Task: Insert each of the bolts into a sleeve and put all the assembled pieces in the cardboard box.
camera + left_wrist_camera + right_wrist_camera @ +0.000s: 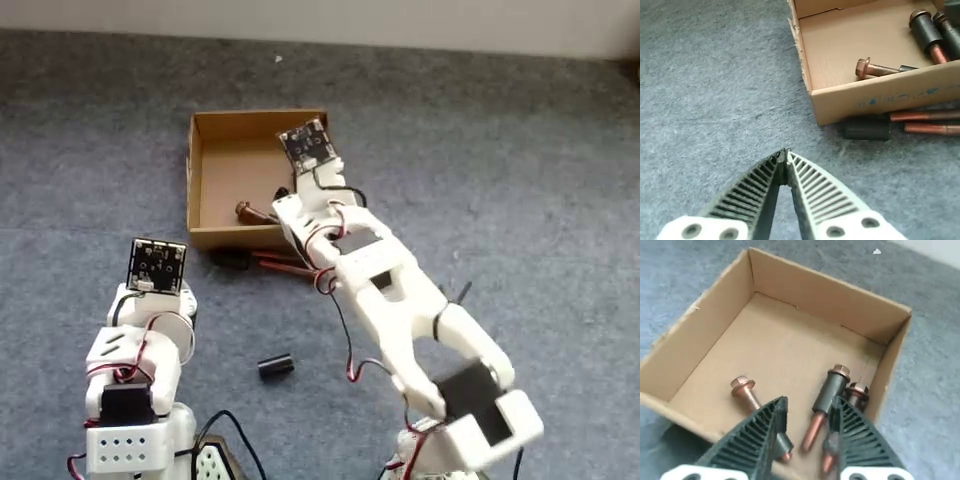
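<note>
Bolt [831, 390], sleeved, lies in cardboard box [805, 286] below right end effector [810, 404].

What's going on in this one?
The right gripper hovers open over the cardboard box, where three bolts lie. The left gripper is shut and empty above the carpet. Two bare bolts and a sleeve lie outside beside the box's near wall, and another sleeve lies loose nearer the arms.
</note>
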Robot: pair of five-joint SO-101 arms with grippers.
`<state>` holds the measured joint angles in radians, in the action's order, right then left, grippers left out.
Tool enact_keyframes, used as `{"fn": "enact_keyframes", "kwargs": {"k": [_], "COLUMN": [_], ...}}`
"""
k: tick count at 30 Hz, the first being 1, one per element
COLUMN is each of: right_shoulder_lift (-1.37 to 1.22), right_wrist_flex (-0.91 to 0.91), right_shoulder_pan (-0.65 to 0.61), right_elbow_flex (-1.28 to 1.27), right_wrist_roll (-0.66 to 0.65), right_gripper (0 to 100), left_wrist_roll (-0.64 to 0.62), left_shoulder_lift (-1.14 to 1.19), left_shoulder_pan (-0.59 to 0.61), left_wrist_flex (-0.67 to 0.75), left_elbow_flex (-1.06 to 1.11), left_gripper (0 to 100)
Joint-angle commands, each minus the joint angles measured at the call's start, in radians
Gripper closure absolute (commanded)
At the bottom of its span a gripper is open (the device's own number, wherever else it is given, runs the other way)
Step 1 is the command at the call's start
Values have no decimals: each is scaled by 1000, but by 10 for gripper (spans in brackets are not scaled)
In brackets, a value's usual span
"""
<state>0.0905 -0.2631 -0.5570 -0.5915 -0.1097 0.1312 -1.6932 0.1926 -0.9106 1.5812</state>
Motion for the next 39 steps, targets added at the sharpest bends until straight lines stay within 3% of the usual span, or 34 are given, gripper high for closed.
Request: {"fn": "enact_keyframes", "kwargs": {"k": [1,9,17,24,33,39], "right_shoulder_lift": [180,306,375,400,407,400], "right_wrist_flex": [-209,-573,-816,-987,-987,-860], "right_shoulder_pan": [12,-24,-68,-162,-371,-417], "right_elbow_flex": [51,54,51,48,-130,-226], "right_wrist_roll": [-5,-8,-11,-152,-216,-230], "right_gripper": [868,868,868,868,864,810], "left_wrist_roll": [11,9,5,5,5,5], "left_shoulder_lift": [-7,-7,-7,-7,-7,-7], "left_shoulder_pan": [27,31,162,179,209,225], "left_wrist_flex": [26,26,69,69,69,66], "left_elbow_flex": [-10,-12,-15,-15,-22,-25], "left_gripper": [995,995,995,995,995,995]}}
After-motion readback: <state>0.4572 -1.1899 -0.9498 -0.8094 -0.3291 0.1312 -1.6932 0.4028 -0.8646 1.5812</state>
